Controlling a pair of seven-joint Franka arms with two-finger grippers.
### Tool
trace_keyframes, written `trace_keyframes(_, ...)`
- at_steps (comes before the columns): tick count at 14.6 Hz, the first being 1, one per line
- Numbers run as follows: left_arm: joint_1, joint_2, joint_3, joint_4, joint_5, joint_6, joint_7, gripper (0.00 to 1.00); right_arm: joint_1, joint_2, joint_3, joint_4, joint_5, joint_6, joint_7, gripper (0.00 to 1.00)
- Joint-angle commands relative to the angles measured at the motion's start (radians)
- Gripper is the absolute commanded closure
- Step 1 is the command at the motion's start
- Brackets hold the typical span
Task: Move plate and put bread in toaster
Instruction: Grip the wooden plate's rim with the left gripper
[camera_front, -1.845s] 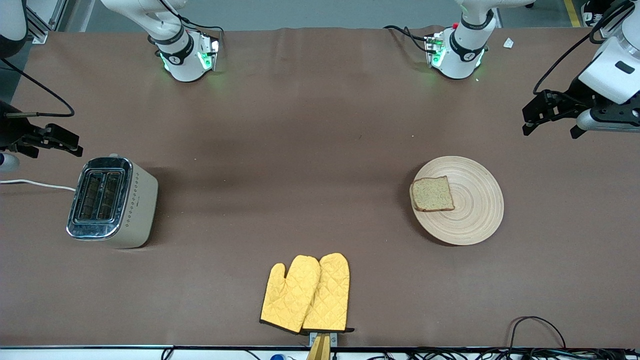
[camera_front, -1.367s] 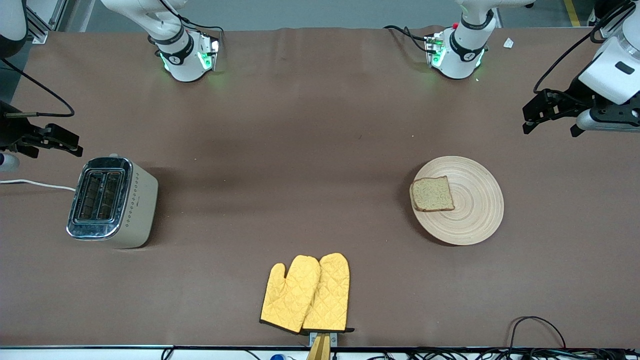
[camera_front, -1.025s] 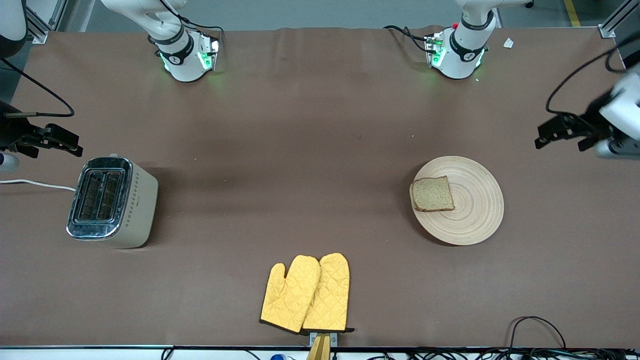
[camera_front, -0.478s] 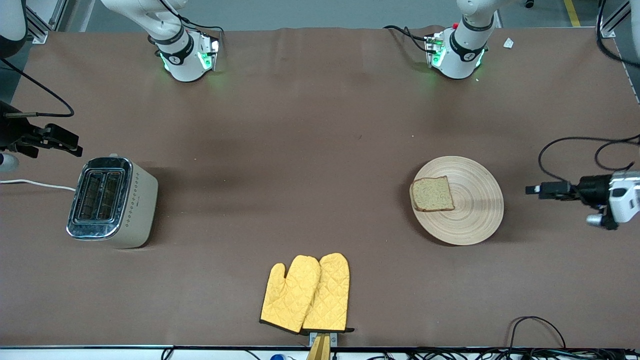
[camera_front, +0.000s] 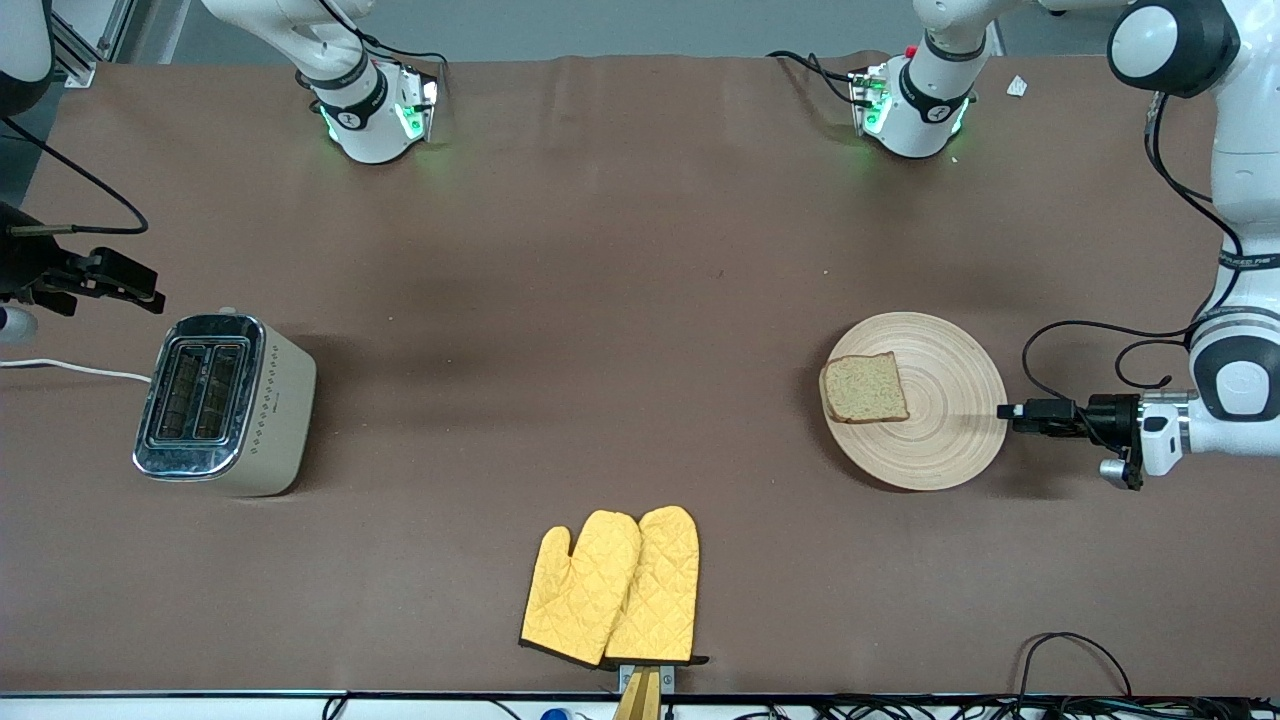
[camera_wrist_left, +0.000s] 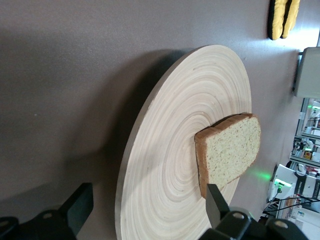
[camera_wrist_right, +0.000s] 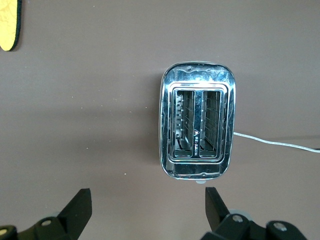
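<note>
The round wooden plate (camera_front: 950, 425) lies toward the left arm's end of the table. The brown bread (camera_front: 865, 388) slice rests on it, on the side toward the toaster. My left gripper (camera_front: 1004, 411) lies low and level at the plate's rim. In the left wrist view my left gripper (camera_wrist_left: 147, 207) is open, the plate (camera_wrist_left: 165, 165) edge sits between the jaws, and the bread (camera_wrist_left: 232, 150) is just past one finger. The cream toaster (camera_front: 225, 405) stands at the right arm's end, both slots empty. My right gripper (camera_front: 112, 296) waits open beside it, and in its wrist view my right gripper (camera_wrist_right: 147, 210) faces the toaster (camera_wrist_right: 196, 127).
A pair of yellow oven mitts (camera_front: 612, 588) lies near the table's front edge, midway along it. The toaster's white cord (camera_front: 70, 368) trails off the right arm's end. Black cables (camera_front: 1075, 650) loop at the front edge near the left arm's end.
My left arm has swung down from high over its end of the table to the plate's rim, the gripper staying open. Plate, bread, toaster and right arm have not moved.
</note>
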Motion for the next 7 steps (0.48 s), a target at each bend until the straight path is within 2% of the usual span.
trace_keyframes(1,0.001,0.036,-0.002,0.020,-0.053,-0.002,0.068,0.28,-0.006,0.000,0.004,0.003,0.011,-0.005,0.014,0.00)
trace_keyframes(2,-0.001,0.047,-0.002,0.018,-0.067,-0.002,0.107,0.52,-0.004,0.000,0.004,0.003,0.011,-0.005,0.014,0.00)
trace_keyframes(3,0.001,0.052,-0.002,0.018,-0.070,-0.002,0.122,0.68,-0.004,0.000,0.004,0.003,0.011,-0.007,0.014,0.00)
trace_keyframes(5,0.001,0.052,-0.002,0.017,-0.070,-0.002,0.127,0.80,-0.006,0.000,0.004,0.003,0.011,-0.007,0.014,0.00)
trace_keyframes(6,0.001,0.050,-0.002,0.017,-0.070,-0.002,0.144,0.94,-0.006,0.000,0.004,0.003,0.011,-0.005,0.014,0.00)
trace_keyframes(7,0.001,0.050,-0.002,0.017,-0.073,-0.002,0.163,0.99,-0.007,0.000,0.004,0.003,0.011,-0.007,0.014,0.00)
